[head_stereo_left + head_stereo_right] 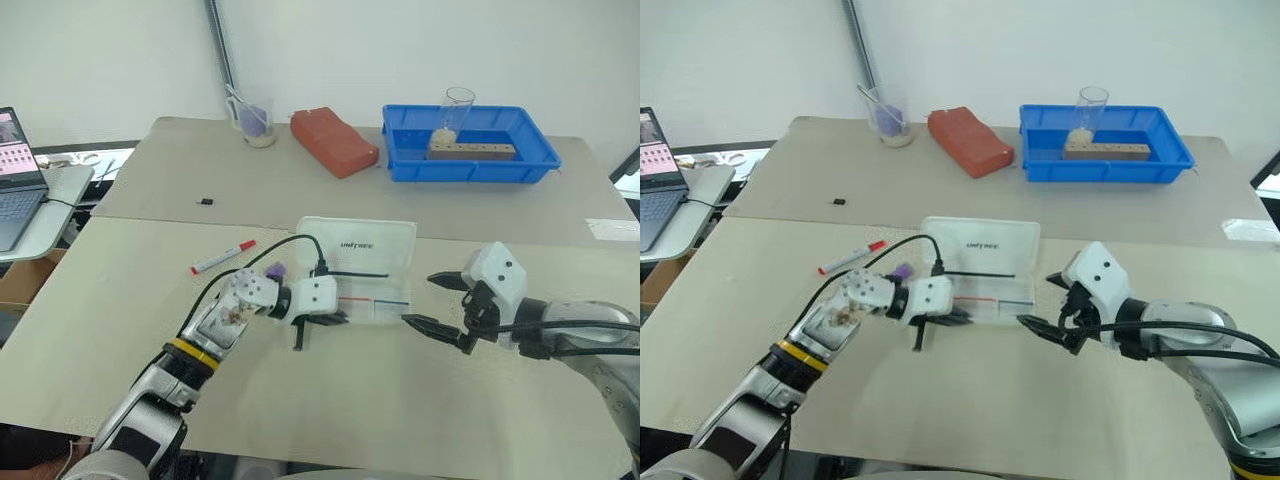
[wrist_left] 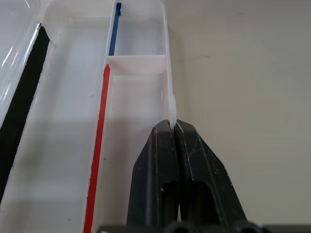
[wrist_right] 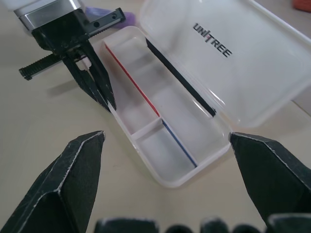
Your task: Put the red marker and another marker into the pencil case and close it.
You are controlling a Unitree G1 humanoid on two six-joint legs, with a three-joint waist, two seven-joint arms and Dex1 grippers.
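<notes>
Left gripper (image 2: 173, 127) fingers pressed together, pinching the near wall of the open pencil case (image 1: 385, 250) on the worktop (image 1: 330, 400). Right gripper (image 3: 165, 141) fingers spread wide, empty, near the case's end.

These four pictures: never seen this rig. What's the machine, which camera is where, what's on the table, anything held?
A two-armed humanoid robot. Two pictures come from its head cameras, looking down over the table; two come from cameras on each wrist, looking along the black fingers. The flat white translucent plastic pencil case lies open. The left gripper is shut, pinching the case's front wall. The right gripper is open, holding nothing, beside the case. The slim white marker with a red cap and the stubby purple marker lie on the table, outside the case.
</notes>
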